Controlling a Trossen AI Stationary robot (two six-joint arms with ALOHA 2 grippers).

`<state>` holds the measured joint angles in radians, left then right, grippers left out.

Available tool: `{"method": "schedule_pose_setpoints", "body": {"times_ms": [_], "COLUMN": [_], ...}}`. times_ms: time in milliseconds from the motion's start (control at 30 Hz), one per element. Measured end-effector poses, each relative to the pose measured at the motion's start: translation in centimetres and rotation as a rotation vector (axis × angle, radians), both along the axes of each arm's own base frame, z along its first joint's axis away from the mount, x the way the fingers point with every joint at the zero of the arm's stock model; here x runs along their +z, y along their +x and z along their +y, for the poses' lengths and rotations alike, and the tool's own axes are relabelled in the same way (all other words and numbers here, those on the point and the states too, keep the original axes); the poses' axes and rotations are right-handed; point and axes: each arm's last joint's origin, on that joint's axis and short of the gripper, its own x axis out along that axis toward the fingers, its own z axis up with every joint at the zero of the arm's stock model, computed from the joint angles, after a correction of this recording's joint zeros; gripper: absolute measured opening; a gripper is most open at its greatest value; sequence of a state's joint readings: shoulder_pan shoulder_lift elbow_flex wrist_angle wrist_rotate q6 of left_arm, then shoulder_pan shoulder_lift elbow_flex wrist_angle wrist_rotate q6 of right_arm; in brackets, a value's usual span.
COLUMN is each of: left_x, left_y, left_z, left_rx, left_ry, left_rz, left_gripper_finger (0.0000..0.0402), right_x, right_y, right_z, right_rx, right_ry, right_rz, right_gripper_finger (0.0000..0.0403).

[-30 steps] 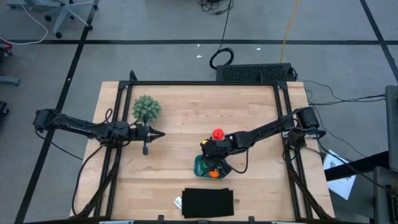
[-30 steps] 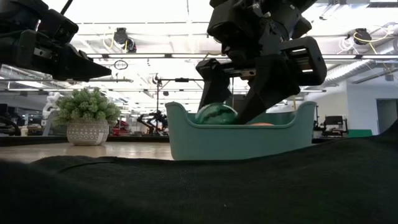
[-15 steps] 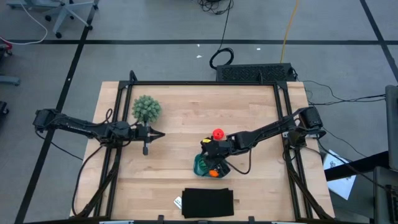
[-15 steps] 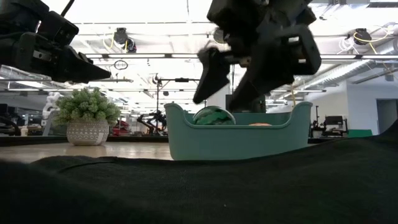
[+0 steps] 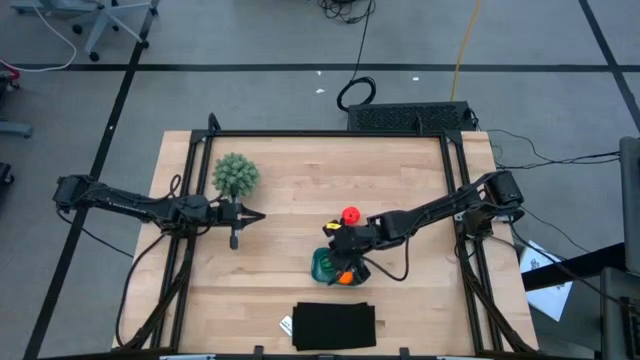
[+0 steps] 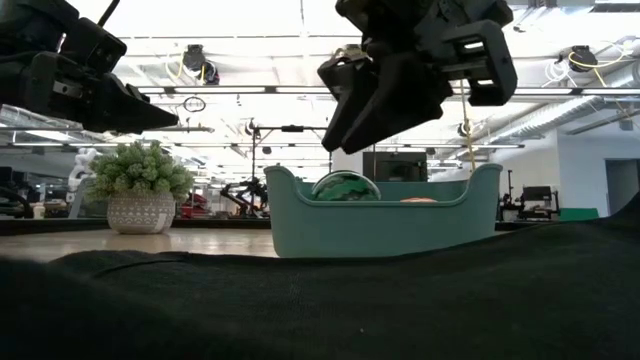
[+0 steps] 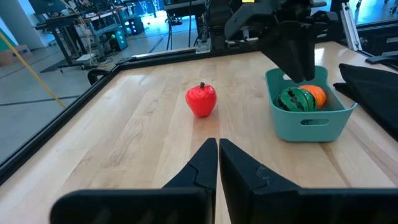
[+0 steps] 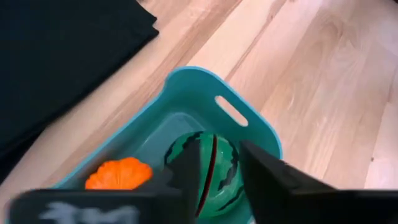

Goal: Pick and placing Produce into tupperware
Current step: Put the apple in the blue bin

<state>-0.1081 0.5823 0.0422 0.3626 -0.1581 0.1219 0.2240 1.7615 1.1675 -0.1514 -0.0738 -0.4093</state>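
The teal tupperware (image 5: 328, 268) stands on the table's near middle. The striped green watermelon piece (image 8: 205, 165) and the orange piece (image 8: 119, 175) lie inside it. The red piece (image 7: 201, 101) rests on the bare wood just beyond the tub. My right gripper (image 6: 352, 112) hovers above the tub, over the watermelon. Its fingers are open by a narrow gap, with nothing between them. My left gripper (image 7: 217, 155) waits shut above the table's left half, pointing toward the red piece.
A bushy green plant in a pot (image 5: 236, 175) stands at the far left. A black cloth (image 5: 335, 325) lies flat by the near edge, in front of the tub, with a small white tag (image 5: 286, 325) beside it. Bare wood lies between the plant and the red piece.
My right gripper has risen from inside the tub, where its wide-open fingers stood on either side of the watermelon piece. It is now clear above the rim, and its fingers have drawn close together. The watermelon piece has stayed in the tub.
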Motion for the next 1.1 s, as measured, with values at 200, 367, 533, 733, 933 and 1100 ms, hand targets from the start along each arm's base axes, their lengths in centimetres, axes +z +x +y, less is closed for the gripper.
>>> {"method": "schedule_pose_setpoints", "body": {"times_ms": [200,367,533,733,933,1100], "left_x": [0.0,0.0,0.0,0.0,0.0,0.0], "left_y": [0.0,0.0,0.0,0.0,0.0,0.0], "left_z": [0.0,0.0,0.0,0.0,0.0,0.0], "left_rx": [0.000,0.000,0.000,0.000,0.000,0.000], "left_ry": [0.000,0.000,0.000,0.000,0.000,0.000], "left_rz": [0.000,0.000,0.000,0.000,0.000,-0.001], "left_gripper_finger": [0.0021,0.0021,0.0021,0.0021,0.0021,0.0021], "right_x": [-0.3,-0.5,-0.4,0.9,2.0,2.5], "right_y": [-0.2,-0.5,-0.6,0.0,0.3,0.0], "right_z": [-0.3,-0.4,-0.4,-0.3,-0.2,-0.3], "right_rx": [-0.004,-0.006,-0.016,-0.020,-0.023,-0.023], "right_ry": [-0.004,-0.011,-0.013,-0.009,0.001,0.001], "right_rz": [0.039,0.073,0.099,0.096,0.082,0.085], "right_gripper_finger": [0.0007,0.0006,0.0001,0.0000,0.0000,0.0000]}}
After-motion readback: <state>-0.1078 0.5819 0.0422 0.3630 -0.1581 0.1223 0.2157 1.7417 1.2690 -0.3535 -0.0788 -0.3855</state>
